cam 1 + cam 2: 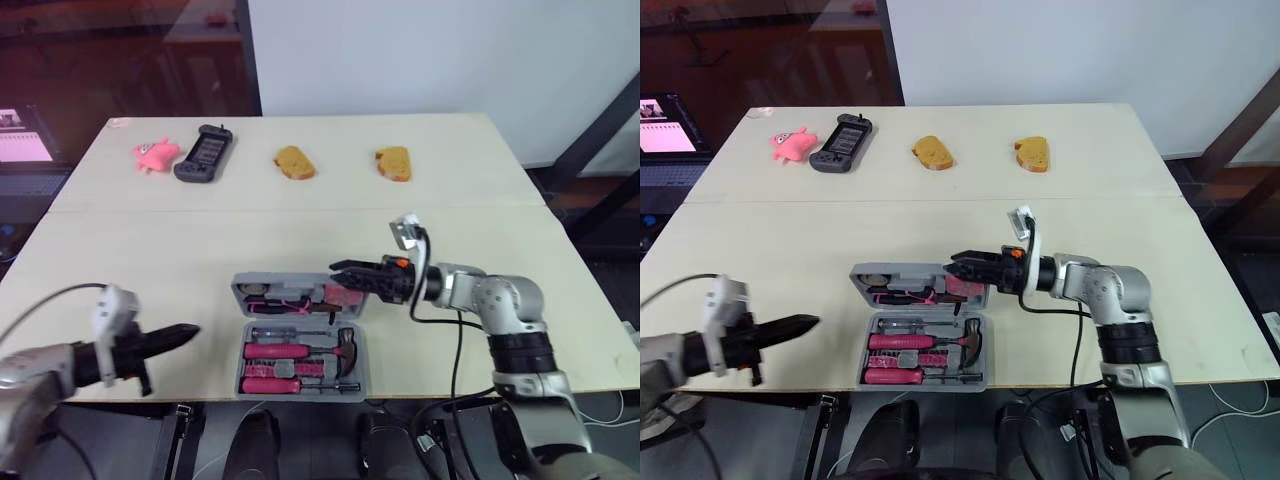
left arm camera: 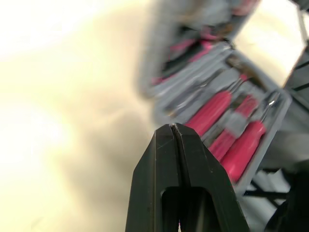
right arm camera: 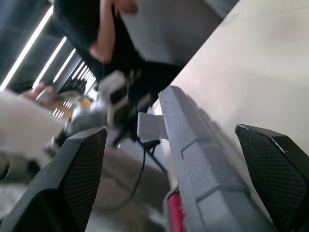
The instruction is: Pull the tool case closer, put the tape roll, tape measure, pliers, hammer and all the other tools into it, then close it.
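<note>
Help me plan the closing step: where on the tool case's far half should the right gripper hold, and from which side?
Probably the far half's right-end rim, coming from the robot's right. The tool case lies open with its far half tilted up, so that thin grey wall stands free, and the right gripper has open fingers on either side of it.

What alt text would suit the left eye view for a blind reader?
An open grey tool case of pink-handled tools lies on a pale table. The right gripper, open, hangs over its far half; the left gripper hovers shut nearby.
</note>
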